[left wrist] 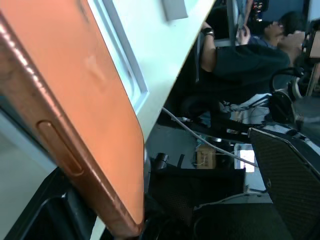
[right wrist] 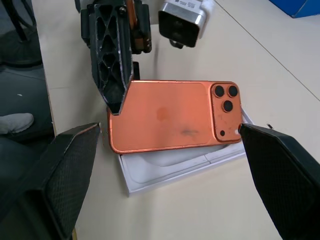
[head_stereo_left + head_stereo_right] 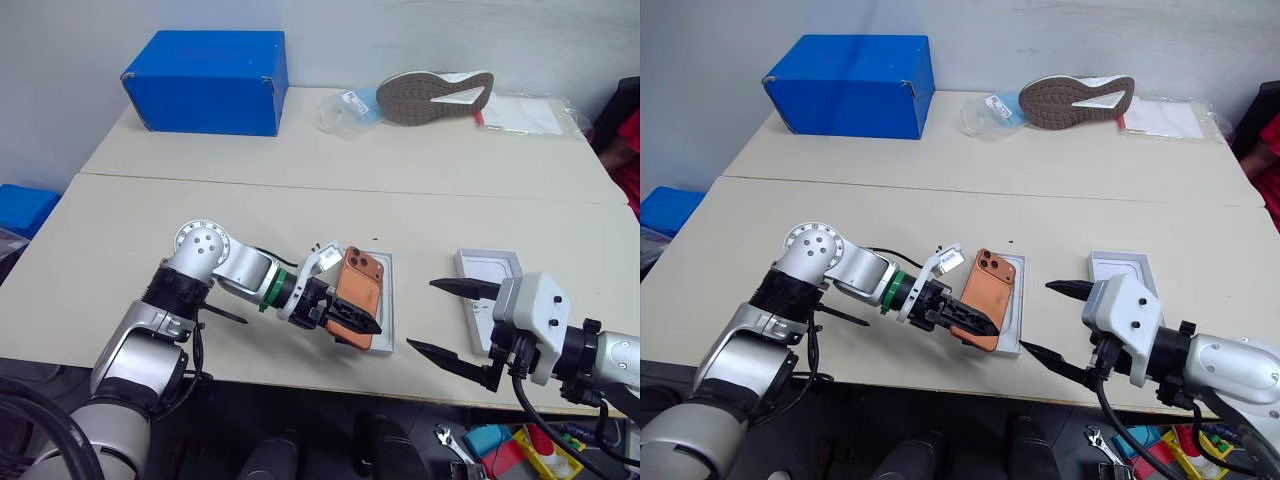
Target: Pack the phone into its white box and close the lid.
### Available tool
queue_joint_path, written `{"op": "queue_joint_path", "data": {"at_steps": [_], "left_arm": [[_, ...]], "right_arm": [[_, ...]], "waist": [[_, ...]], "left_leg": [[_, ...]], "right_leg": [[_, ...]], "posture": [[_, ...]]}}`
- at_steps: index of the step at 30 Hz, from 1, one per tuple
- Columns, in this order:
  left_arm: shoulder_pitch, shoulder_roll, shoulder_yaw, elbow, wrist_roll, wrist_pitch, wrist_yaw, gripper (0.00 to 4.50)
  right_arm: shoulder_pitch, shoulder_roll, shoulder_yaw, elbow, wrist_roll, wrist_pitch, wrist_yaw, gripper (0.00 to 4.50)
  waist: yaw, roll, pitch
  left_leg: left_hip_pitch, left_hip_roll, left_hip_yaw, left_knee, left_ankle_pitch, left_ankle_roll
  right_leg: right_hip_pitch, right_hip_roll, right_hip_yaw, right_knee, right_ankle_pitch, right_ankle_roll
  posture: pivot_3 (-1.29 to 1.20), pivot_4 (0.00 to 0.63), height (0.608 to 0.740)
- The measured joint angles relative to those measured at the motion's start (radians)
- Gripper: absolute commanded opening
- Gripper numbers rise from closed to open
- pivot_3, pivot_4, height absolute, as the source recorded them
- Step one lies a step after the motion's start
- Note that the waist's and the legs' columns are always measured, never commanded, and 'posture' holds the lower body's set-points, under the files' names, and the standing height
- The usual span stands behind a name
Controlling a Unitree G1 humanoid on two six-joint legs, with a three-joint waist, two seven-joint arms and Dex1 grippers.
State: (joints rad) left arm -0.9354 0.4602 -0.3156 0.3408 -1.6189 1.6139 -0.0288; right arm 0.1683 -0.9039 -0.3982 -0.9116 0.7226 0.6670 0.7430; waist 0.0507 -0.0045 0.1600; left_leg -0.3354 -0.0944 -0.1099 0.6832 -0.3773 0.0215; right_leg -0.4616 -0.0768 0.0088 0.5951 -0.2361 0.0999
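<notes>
Counter (image 3: 300,190): smooth pale beige laminate, two slabs w/ a seam between. Blue rectangular cardboard box (image 3: 207,80) at far left; shoe (image 3: 435,96), ribbed brown sole up, at far side. White box (image 2: 170,165): shallow rectangular tray near front edge, under the phone. Lid (image 3: 488,282): white shallow tray, well apart to the right, behind right pincer (image 3: 450,320). Phone (image 3: 358,296): slim orange-copper slab, rounded corners, three lenses at far end, tilted over the white box. Left pincer (image 3: 345,318) held the phone's near end. Right pincer gaped wide, black tapered fingers, empty.
</notes>
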Motion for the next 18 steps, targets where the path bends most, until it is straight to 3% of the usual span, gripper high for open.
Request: {"op": "queue_joint_path", "data": {"at_steps": [12, 18], "left_arm": [[-0.068, -0.033, -0.062, 0.06, -0.055, 0.0, 0.009, 4.49], [-0.072, 0.022, -0.092, 0.049, -0.017, 0.0, 0.011, 4.49]], "right_arm": [[0.003, 0.001, 0.001, 0.001, 0.0, -0.013, -0.016, 4.5], [0.011, 0.003, 0.001, 0.001, 0.0, -0.013, -0.022, 4.5]], "waist": [[0.0, 0.0, 0.0], [-0.003, 0.0, 0.0]], "left_leg": [[0.0, 0.0, 0.0, 0.0, 0.0, 0.0], [0.0, 0.0, 0.0, 0.0, 0.0, 0.0]], "right_leg": [[0.0, 0.0, 0.0, 0.0, 0.0, 0.0], [-0.001, 0.0, 0.0, 0.001, 0.0, 0.0]], "posture": [[0.0, 0.15, 0.74], [0.0, 0.15, 0.74]]}}
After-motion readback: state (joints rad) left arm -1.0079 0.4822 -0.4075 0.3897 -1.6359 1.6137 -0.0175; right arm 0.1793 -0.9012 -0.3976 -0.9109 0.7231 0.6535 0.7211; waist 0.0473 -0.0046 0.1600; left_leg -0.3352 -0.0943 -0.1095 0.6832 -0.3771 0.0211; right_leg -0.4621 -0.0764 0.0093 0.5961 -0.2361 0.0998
